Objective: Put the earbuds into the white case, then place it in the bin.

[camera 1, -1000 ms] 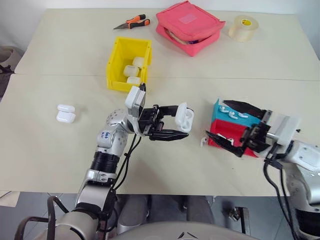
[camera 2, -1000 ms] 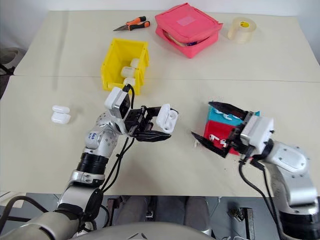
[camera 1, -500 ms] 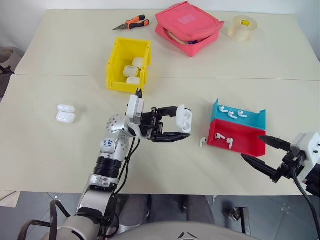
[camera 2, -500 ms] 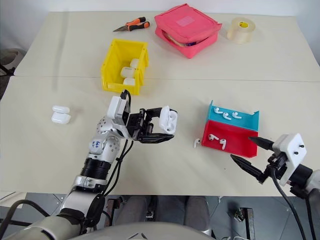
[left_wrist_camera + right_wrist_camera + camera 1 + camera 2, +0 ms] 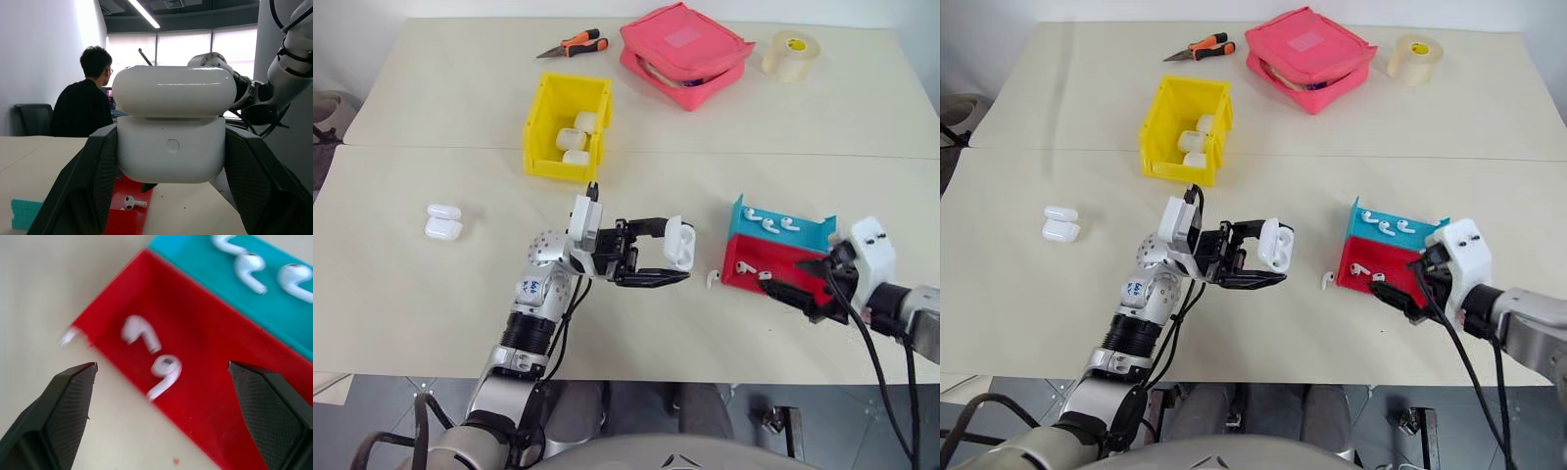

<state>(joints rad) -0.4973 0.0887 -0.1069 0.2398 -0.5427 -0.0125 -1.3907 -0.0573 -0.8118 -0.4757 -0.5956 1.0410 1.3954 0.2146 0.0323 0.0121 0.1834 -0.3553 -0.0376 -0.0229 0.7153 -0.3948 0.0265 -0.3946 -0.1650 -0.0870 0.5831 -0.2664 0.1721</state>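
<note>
Cream table [image 5: 431,323], seated person [image 5: 83,105] behind, left claw [image 5: 674,262] pinching white case [image 5: 679,243], right claw [image 5: 161,404] spread

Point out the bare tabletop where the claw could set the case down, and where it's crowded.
Free patch: bare table in front of the spare case, left of the left claw shut on the white case. Another lies between the bin and the tray. Crowded: around the tray, where the open right claw hovers beside a loose earbud.

walls: white | windows [image 5: 205,49]: wide, bright | ceiling light strip [image 5: 144,13] | dark chair [image 5: 34,119] | tables [image 5: 431,108]: cream
</note>
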